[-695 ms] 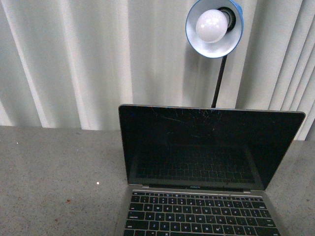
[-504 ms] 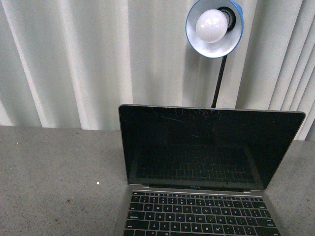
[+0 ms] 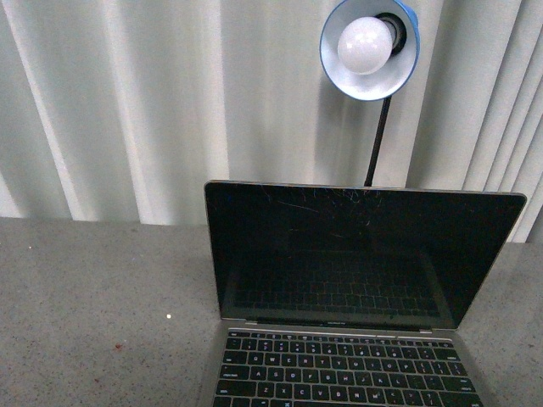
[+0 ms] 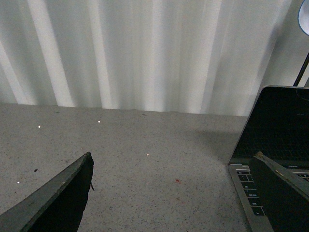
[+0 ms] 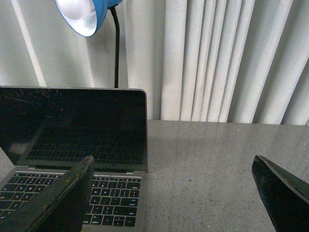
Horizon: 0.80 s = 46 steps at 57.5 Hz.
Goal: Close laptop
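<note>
The laptop stands open on the grey table, its scratched black screen upright and facing me, black keys below it. It also shows in the left wrist view and in the right wrist view. No arm shows in the front view. My left gripper is open and empty over bare table beside the laptop's left side; one of its fingers overlaps the keyboard edge. My right gripper is open and empty by the laptop's right front corner; one finger lies over the keys.
A blue desk lamp with a white bulb on a black gooseneck stands behind the laptop, also seen in the right wrist view. White pleated curtains close off the back. The speckled grey table extends left and right.
</note>
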Motion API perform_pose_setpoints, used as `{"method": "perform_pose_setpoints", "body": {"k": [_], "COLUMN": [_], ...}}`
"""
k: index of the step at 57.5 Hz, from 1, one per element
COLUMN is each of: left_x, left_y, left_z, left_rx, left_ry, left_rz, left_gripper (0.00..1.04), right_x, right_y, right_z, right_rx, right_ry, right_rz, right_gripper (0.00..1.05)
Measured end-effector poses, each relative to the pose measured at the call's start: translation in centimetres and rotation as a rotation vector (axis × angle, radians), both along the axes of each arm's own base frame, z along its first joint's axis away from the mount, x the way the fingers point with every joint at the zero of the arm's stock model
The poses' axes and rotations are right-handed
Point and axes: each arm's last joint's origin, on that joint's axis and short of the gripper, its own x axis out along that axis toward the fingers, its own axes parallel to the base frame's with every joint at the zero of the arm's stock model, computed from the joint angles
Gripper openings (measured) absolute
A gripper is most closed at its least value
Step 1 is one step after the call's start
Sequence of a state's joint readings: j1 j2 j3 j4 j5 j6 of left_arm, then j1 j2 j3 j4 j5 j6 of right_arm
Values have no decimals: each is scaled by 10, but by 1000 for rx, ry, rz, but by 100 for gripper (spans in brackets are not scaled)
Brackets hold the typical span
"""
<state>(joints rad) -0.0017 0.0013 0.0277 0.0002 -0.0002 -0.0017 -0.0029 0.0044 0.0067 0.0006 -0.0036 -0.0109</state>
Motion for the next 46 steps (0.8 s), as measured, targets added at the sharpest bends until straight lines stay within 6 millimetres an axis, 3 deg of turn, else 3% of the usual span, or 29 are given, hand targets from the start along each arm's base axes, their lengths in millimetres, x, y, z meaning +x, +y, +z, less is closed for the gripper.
{"method": "perform_pose_setpoints", "body": {"k": [46], "left_x": [0], "left_y": [0], "left_z": [0], "left_rx": [0], "left_ry": [0], "left_rz": [0], "left_gripper": [98], "right_x": [0], "right_y": [0], "right_z": [0], "right_rx": [0], "right_ry": [0], "right_rz": [0], "right_gripper": [97]}}
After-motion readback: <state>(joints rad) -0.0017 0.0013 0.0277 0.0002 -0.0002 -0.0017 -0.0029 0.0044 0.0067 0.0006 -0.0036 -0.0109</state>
